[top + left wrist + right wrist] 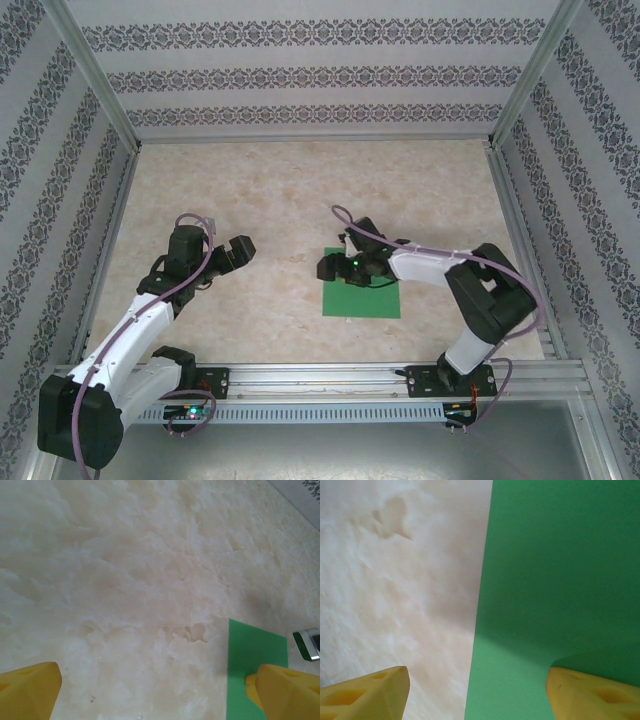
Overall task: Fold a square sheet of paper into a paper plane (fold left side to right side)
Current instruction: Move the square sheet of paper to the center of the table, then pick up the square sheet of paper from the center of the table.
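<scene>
Right claw (477, 692), jaws spread, straddles the edge of the square sheet of paper (560, 580); left claw (155, 687) gapes wide over the table (125, 580).

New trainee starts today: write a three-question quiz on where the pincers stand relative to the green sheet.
1. True or false: the left pincer is apart from the green sheet, with nothing between its fingers.
2. Pick one: the right pincer has A) both fingers over the sheet, B) one finger over the sheet and one over the table, C) both fingers over the table.
3. Fill in: both pincers' jaws stand ____.
Key: 1 true; 2 B; 3 open.
</scene>
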`<state>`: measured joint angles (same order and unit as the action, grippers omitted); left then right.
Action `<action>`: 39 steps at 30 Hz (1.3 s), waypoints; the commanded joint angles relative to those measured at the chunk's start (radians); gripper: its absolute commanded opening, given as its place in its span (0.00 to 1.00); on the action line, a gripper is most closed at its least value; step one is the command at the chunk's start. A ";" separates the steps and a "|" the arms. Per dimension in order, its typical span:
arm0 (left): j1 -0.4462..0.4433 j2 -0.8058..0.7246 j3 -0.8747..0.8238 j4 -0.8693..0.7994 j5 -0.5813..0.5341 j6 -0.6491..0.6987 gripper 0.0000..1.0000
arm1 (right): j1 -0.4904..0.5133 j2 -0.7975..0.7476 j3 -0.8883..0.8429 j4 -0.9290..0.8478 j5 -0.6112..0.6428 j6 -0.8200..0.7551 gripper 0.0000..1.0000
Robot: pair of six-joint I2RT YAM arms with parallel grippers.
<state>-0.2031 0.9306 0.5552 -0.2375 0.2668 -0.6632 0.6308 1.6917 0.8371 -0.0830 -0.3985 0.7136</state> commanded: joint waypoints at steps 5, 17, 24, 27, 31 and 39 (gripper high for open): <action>-0.014 0.012 0.040 -0.042 -0.015 0.004 1.00 | 0.075 0.156 0.119 0.073 0.071 0.083 0.76; -0.032 0.085 0.055 0.003 0.133 -0.014 0.76 | 0.039 -0.021 0.181 -0.065 0.108 -0.031 0.83; -0.172 0.217 0.087 0.075 0.168 -0.063 0.57 | -0.074 -0.146 0.147 -0.279 0.305 -0.192 0.95; -0.254 0.308 0.111 0.127 0.172 -0.097 0.48 | -0.107 -0.145 0.158 -0.341 0.354 -0.251 0.98; -0.354 0.430 0.158 0.180 0.138 -0.124 0.40 | -0.122 -0.111 0.183 -0.379 0.386 -0.294 0.98; -0.441 0.618 0.212 0.283 0.142 -0.175 0.34 | -0.115 0.003 0.241 -0.381 0.364 -0.310 0.98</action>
<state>-0.6243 1.5166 0.7452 -0.0330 0.4145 -0.7975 0.5129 1.6650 1.0389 -0.4385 -0.0578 0.4339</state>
